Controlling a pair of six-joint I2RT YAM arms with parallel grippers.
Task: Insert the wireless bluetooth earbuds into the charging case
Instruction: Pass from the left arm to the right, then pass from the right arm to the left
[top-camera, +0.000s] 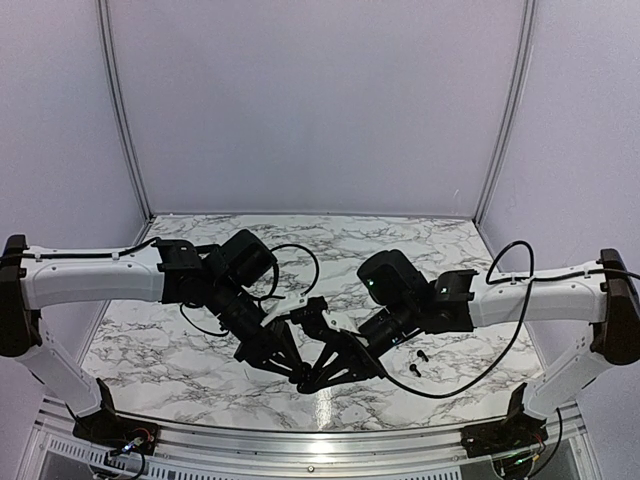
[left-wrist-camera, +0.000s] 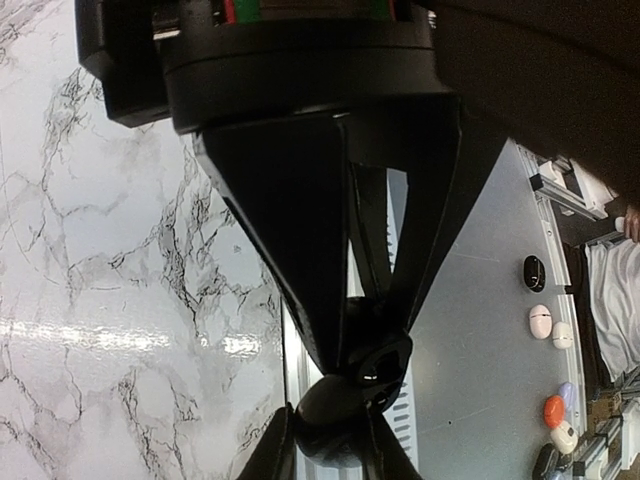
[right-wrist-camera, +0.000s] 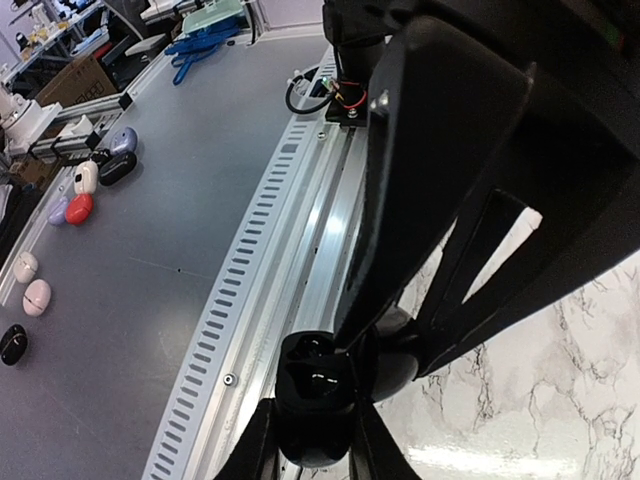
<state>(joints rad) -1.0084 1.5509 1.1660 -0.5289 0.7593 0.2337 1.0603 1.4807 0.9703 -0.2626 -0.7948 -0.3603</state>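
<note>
At the near table (top-camera: 150, 340) edge, centre, the black charging case (right-wrist-camera: 315, 395) is held from both sides. The L pincer (left-wrist-camera: 368, 345) and R pincer (right-wrist-camera: 385, 345) each appear pressed onto it, tips meeting. A bit farther back & to the right, two black earbuds (top-camera: 422, 355) are seen lying on the marble, apart from the case and beside the R wrist, so the R arm is judged much nearer. Their long axis can't be told (too small). No white ones are made out. Both arms are folded inward, pincers angled down toward each other.
</note>
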